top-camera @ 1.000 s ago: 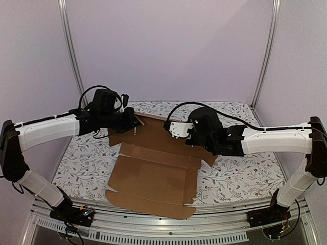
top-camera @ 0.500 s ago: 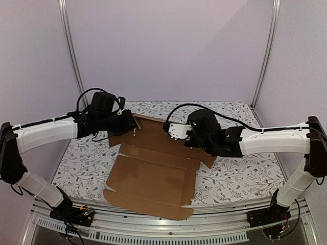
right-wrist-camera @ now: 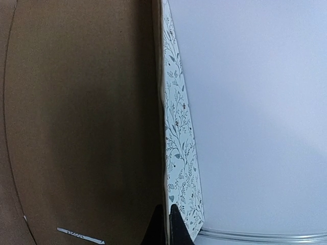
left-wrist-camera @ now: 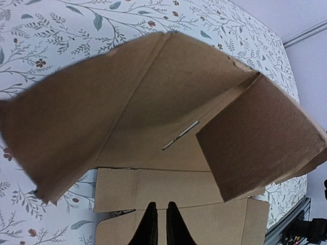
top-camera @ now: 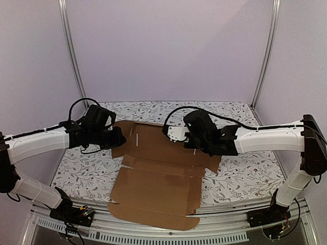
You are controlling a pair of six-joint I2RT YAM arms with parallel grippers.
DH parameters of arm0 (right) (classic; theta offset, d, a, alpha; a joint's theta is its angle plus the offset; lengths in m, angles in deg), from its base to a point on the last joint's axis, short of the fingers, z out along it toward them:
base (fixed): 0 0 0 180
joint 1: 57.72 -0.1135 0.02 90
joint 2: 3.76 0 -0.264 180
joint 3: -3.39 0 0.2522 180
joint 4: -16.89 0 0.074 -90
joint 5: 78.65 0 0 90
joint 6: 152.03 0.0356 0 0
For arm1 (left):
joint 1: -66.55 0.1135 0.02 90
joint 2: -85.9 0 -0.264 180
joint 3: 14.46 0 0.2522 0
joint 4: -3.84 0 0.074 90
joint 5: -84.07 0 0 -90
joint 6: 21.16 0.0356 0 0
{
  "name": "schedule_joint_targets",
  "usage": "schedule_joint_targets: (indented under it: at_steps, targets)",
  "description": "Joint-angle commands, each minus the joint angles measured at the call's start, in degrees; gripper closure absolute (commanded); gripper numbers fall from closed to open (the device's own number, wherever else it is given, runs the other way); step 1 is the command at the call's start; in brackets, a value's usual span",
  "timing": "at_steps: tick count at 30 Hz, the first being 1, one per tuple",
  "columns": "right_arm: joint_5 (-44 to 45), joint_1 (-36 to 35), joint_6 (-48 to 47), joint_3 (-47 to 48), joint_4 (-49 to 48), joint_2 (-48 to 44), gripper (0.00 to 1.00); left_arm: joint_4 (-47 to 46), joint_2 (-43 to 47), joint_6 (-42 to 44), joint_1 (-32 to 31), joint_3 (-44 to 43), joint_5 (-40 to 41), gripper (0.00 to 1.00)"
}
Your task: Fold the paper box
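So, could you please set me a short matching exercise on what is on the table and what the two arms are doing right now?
Things:
1. cardboard box
2. left gripper
3. right gripper
4. tablecloth

Descriptions:
A. white with a flower print
B. jaws shut on the edge of a raised flap
C. brown, mostly spread flat
D. at the box's far left side, holding nothing

Pairs: 1-C, 2-D, 3-B, 4-A
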Motion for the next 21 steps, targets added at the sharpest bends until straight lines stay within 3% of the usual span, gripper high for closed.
schedule_joint_targets:
  at_steps: [1,10,21]
  targets:
    - [-0.9,1.1,3.6,3.4,5.2,1.5,1.0,3.9,3.2,2.3,-0.2,2.5,3.0,0.91]
    - [-7.4,4.7,8.2,6.4,11.8,1.0,1.0,4.4,5.9,3.7,-0.2,6.9,6.5,0.89]
    - [-17.8,7.7,15.1,8.3,17.9,-1.6,1.0,-3.8,2.4,2.7,-0.2,10.6,9.0,0.88]
